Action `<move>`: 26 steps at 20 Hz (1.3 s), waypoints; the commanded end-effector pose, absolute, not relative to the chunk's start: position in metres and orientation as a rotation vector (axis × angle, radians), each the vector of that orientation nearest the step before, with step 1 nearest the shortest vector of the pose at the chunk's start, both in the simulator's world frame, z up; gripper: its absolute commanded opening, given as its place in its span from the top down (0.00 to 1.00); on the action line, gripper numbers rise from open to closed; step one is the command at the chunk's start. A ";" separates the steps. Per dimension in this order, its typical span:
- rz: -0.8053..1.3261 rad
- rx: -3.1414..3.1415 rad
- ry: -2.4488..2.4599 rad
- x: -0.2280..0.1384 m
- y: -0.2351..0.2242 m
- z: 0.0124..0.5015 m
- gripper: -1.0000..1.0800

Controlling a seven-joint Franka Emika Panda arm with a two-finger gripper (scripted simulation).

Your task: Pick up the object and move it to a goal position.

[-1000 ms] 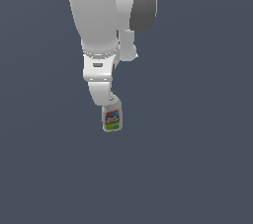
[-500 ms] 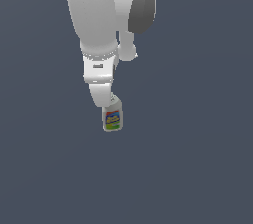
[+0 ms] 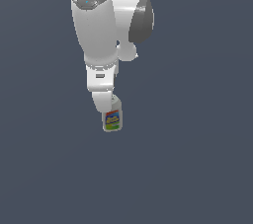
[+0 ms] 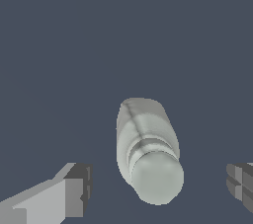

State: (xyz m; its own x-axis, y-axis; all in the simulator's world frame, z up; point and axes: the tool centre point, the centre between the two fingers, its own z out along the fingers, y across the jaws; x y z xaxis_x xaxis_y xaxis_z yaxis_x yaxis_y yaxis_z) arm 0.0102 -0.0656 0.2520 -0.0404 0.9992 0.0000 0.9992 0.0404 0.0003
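Note:
The object, a small white bottle (image 3: 112, 119) with a red, blue, yellow and green label, stands upright on the dark grey floor. My gripper (image 3: 108, 105) hangs straight over it, and the white hand hides part of its top. In the wrist view I look down on the bottle (image 4: 148, 154), cap towards the camera. It sits between my two fingertips (image 4: 74, 188), which stand wide apart and touch nothing. The gripper (image 4: 158, 188) is open and empty.
The plain dark grey floor (image 3: 197, 168) fills both views. The arm's white links (image 3: 96, 25) rise above the bottle. No other objects or edges show.
The arm and hand have come down towards the bottle. The bottle has not moved and the fingers stay open.

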 end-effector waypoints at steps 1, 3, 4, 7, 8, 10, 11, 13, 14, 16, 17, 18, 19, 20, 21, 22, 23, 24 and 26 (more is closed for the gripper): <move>0.000 2.175 2.267 0.010 -0.066 0.241 0.04; 0.000 2.174 2.267 0.010 -0.066 0.235 0.04; 0.000 2.174 2.267 0.010 -0.066 0.233 0.04; 0.000 2.174 2.268 0.011 -0.066 0.230 0.04; 0.000 2.174 2.268 0.011 -0.066 0.230 1.00; 0.000 2.174 2.268 0.011 -0.066 0.230 1.00; 0.000 2.174 2.268 0.011 -0.066 0.230 1.00; 0.000 2.174 2.268 0.011 -0.066 0.230 1.00; 0.000 2.174 2.268 0.011 -0.066 0.230 1.00; 0.000 2.174 2.268 0.011 -0.066 0.230 1.00; 0.000 2.174 2.268 0.011 -0.066 0.230 1.00; 0.001 2.174 2.267 0.011 -0.066 0.231 1.00; 0.001 2.174 2.267 0.011 -0.066 0.231 1.00; 0.001 2.174 2.267 0.010 -0.067 0.232 1.00; 0.001 2.174 2.267 0.009 -0.068 0.232 1.00; 0.001 2.174 2.267 0.008 -0.069 0.233 1.00; 0.001 2.174 2.267 0.006 -0.071 0.235 1.00; 0.001 2.174 2.267 0.004 -0.073 0.236 1.00; 0.001 2.174 2.267 -0.001 -0.078 0.241 1.00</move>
State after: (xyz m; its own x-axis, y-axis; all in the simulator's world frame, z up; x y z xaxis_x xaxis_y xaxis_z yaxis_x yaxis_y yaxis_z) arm 0.0006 -0.0728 0.2328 -0.0442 0.9990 0.0019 0.9990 0.0442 -0.0084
